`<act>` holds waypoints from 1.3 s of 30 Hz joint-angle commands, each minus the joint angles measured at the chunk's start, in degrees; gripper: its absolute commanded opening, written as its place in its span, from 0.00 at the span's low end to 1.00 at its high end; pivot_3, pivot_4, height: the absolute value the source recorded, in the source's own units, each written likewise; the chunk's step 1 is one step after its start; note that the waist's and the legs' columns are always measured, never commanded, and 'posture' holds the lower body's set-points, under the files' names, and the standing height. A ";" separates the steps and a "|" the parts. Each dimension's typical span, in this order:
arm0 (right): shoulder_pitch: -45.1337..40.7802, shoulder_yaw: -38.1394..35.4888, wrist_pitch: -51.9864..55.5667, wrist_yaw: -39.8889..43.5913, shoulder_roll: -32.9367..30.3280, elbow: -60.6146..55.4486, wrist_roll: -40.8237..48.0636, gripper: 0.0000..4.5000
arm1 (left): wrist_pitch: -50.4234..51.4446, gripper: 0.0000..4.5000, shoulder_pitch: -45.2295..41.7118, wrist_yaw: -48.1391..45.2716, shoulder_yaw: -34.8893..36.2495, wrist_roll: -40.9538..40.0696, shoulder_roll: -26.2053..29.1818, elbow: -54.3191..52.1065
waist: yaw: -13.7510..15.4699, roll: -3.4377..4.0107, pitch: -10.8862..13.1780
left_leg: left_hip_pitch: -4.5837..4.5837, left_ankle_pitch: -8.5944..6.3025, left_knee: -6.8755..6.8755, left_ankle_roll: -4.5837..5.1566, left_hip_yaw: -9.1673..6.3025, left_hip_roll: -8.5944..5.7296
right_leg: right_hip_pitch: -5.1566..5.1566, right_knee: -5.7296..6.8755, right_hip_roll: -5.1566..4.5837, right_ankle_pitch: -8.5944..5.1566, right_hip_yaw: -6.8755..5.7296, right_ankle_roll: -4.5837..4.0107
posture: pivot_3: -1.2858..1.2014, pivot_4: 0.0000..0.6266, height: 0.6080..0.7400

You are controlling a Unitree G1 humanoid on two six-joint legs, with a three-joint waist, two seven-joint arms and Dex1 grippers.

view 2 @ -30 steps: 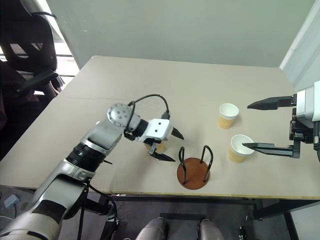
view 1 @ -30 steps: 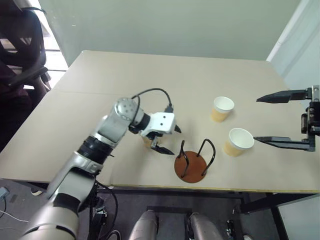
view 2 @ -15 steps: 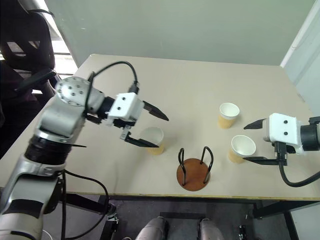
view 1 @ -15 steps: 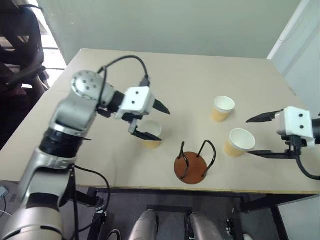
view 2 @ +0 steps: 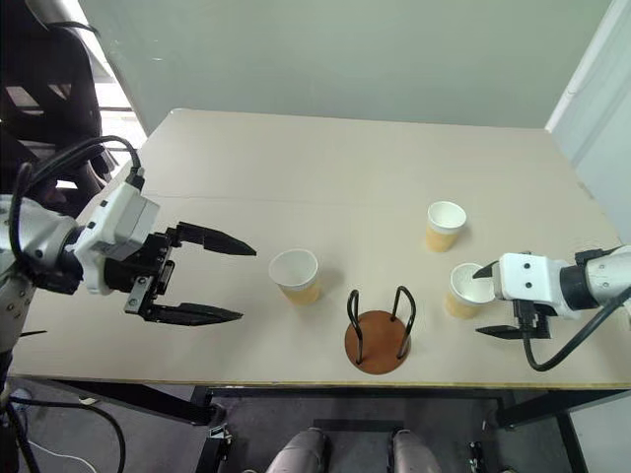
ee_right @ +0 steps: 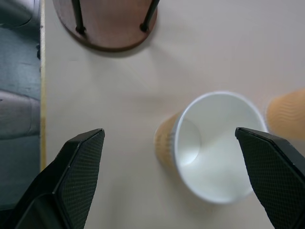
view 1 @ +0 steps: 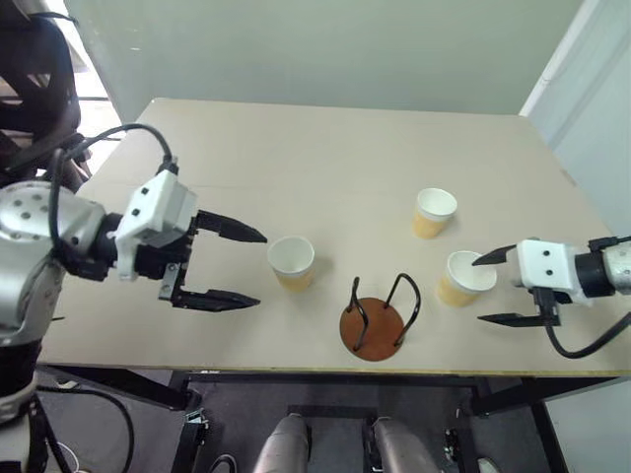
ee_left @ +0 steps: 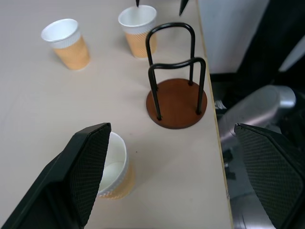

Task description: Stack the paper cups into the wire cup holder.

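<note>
Three paper cups stand upright on the table: one in the middle (view 1: 292, 262), one at the back right (view 1: 434, 213) and one nearer on the right (view 1: 463, 278). The wire cup holder (view 1: 375, 320), a reddish-brown disc with black wire loops, stands empty near the front edge between the middle and right cups. My left gripper (view 1: 258, 270) is open, just left of the middle cup and apart from it. My right gripper (view 1: 478, 291) is open and low, its fingers on either side of the nearer right cup (ee_right: 214, 148) without touching it.
The beige table (view 1: 296, 148) has bare room at the back and on the left. A black chair (view 1: 30, 89) stands beyond its left edge. The holder (ee_left: 176, 95) sits close to the table's front edge. A pale wall runs along the right side.
My left gripper has drawn back to the left, leaving the middle cup standing free. My right gripper has sunk down to the nearer right cup.
</note>
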 commanded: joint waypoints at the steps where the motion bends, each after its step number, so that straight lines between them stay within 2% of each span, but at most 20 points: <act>1: -3.19 2.10 -1.95 1.03 0.86 2.14 -1.63 1.00 | 1.12 0.99 1.06 2.61 3.39 -2.49 1.10 -3.48 | -0.05 0.00 0.00 | 0.05 0.00 0.00 0.00 0.00 0.00 | 0.02 0.04 0.01 0.01 0.01 -0.01 | 0.52 0.24 1.00; 10: -6.54 7.28 -5.89 2.58 3.19 6.84 -6.03 1.00 | 1.82 0.99 4.25 5.78 6.33 -4.32 2.95 -5.41 | -0.23 0.00 0.00 | 0.14 -0.01 -0.15 -0.04 0.00 0.07 | -0.08 0.19 0.09 -0.07 0.03 -0.18 | 0.52 0.24 1.00; 11: -6.86 7.52 -6.12 2.87 3.35 7.11 -6.17 0.92 | 1.78 1.00 4.48 5.98 6.73 -4.32 3.24 -5.31 | -0.25 0.00 0.00 | 0.13 -0.01 -0.16 -0.04 0.00 0.07 | -0.10 0.19 0.09 -0.07 0.03 -0.18 | 0.52 0.24 1.00; 13: -7.43 7.76 -6.70 3.60 3.64 7.74 -6.31 0.81 | 1.48 1.00 4.77 6.20 7.39 -4.11 3.95 -4.72 | -0.26 0.01 0.00 | 0.13 -0.04 -0.18 -0.08 0.00 0.07 | -0.10 0.18 0.09 -0.09 0.03 -0.20 | 0.52 0.24 1.00; 23: -9.33 7.88 -8.28 5.18 4.34 9.86 -7.52 0.02 | 0.50 1.00 5.72 7.24 8.33 -3.96 4.90 -4.08 | -0.27 0.01 0.00 | 0.13 -0.06 -0.22 -0.11 -0.01 0.07 | -0.13 0.18 0.09 -0.11 0.03 -0.26 | 0.52 0.24 1.00; 28: -9.51 7.57 -8.68 5.88 4.33 10.11 -7.59 0.01 | -0.87 1.00 5.11 6.83 8.21 -3.06 5.78 -2.03 | -0.27 0.01 0.00 | 0.13 -0.09 -0.27 -0.16 -0.01 0.09 | -0.17 0.18 0.09 -0.14 0.03 -0.30 | 0.52 0.24 1.00; 31: -9.92 5.72 -8.09 8.05 3.91 8.63 -4.10 0.01 | -1.43 1.00 4.85 6.61 8.04 -3.05 6.21 -1.33 | -0.28 0.01 0.00 | 0.12 -0.10 -0.30 -0.18 -0.01 0.09 | -0.18 0.17 0.09 -0.15 0.03 -0.33 | 0.52 0.24 1.00; 35: -15.29 -0.99 -2.25 11.82 2.41 4.88 7.63 0.01 | -2.07 1.00 5.86 5.86 8.56 -2.66 6.89 -0.14 | -0.39 0.11 0.06 | 0.03 -0.11 -0.34 -0.21 0.03 0.08 | -0.29 0.17 0.10 -0.17 0.07 -0.35 | 0.52 0.24 1.00; 39: -22.22 -4.58 3.61 12.46 2.07 3.63 15.07 0.01 | -3.14 1.00 6.86 5.68 8.20 -1.72 7.35 1.06 | -0.49 0.04 0.02 | 0.00 -0.05 -0.54 -0.30 0.03 0.10 | -0.41 0.18 0.16 -0.27 0.08 -0.52 | 0.52 0.24 1.00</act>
